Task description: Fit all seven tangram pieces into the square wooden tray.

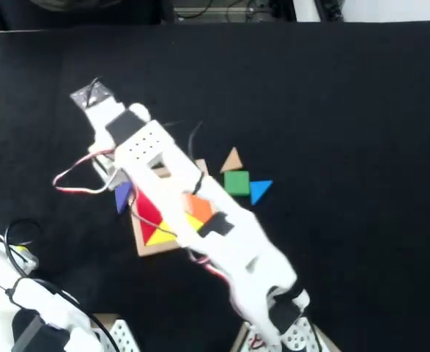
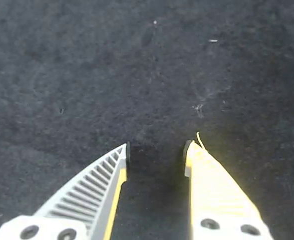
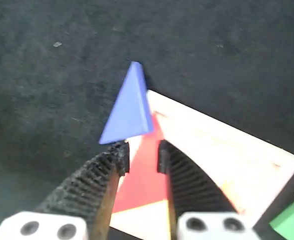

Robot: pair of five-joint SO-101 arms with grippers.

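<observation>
Left claw [image 2: 157, 150]: fingers spread a moderate way, nothing between them, bare black worktop [image 2: 136, 60] underneath. Hangs low near its own base, probably to leave the middle free for the other arm.

Right claw [image 3: 142, 150]: narrowed to a slit, red visible through the gap, nothing pinched. Tips just short of the dark blue triangle [image 3: 129, 110], one tip touching or almost touching its lower corner; cannot tell which. Narrow setting likely meant for nudging or pinching a thin flat piece, not for a wide grab.

Dark blue triangle: at a corner of the tray [image 3: 267, 155], partly over the rim, looks tilted rather than flat. Reads as half-seated, so probably the piece being worked on. Likely needs sliding or turning to drop in beside the red.

Tray [image 1: 145, 248] in the high view: mostly hidden under the right arm. Inside: red piece [image 1: 147, 209], yellow piece [image 1: 160, 233], orange piece [image 1: 204, 207], packed together, presumably placed first to fix the layout. Bare wood left open for the rest. Three in, four out by this count.

Farther out, past the tray's opposite side: tan triangle [image 1: 231, 159], green square [image 1: 236, 182], light blue triangle [image 1: 260, 190]. Clustered close, touching or nearly so, apart from the tray. Likely staged there within easy reach of the right arm.
</observation>
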